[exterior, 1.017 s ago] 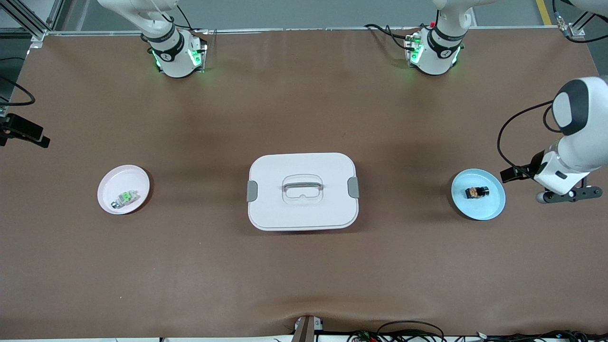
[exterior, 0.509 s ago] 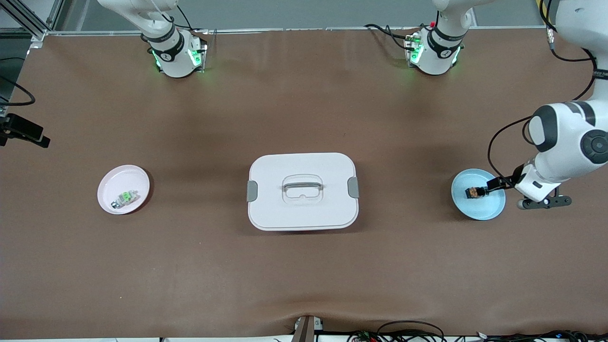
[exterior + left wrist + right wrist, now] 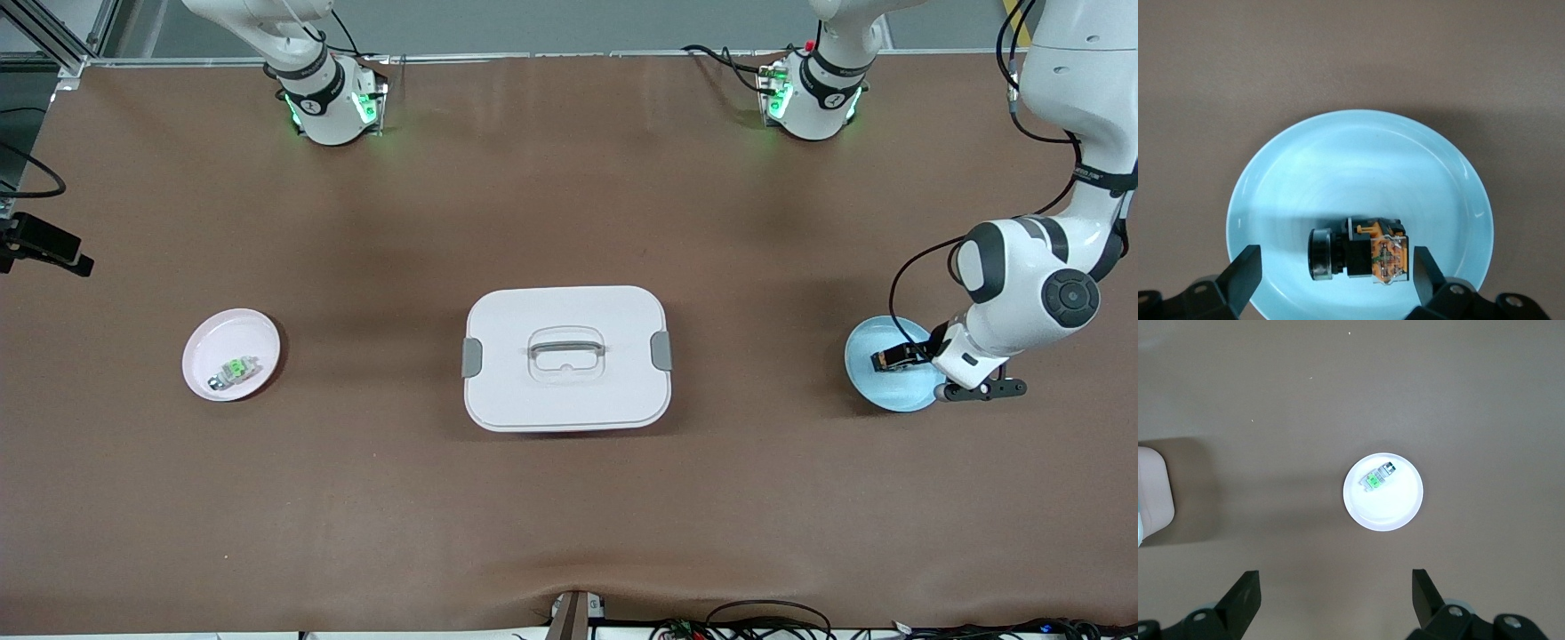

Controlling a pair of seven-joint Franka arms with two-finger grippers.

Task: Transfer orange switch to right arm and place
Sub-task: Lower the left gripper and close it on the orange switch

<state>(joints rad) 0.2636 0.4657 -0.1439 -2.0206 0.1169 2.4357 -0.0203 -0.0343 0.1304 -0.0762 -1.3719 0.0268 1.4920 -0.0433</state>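
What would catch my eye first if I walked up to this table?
Probably the big white lidded box in the middle of the brown table. Next, the left arm's open end effector over the blue plate at its end of the table, straddling the orange switch. At the right arm's end, a pink plate holds a small green-topped part.

Left arm low, right arm high and waiting.
Left gripper point(image 3: 1335, 280) points straight down at the left arm's end of the worktop, jaws spread wide. Right gripper point(image 3: 1335, 600) hangs high over the right arm's end, jaws wide apart too.
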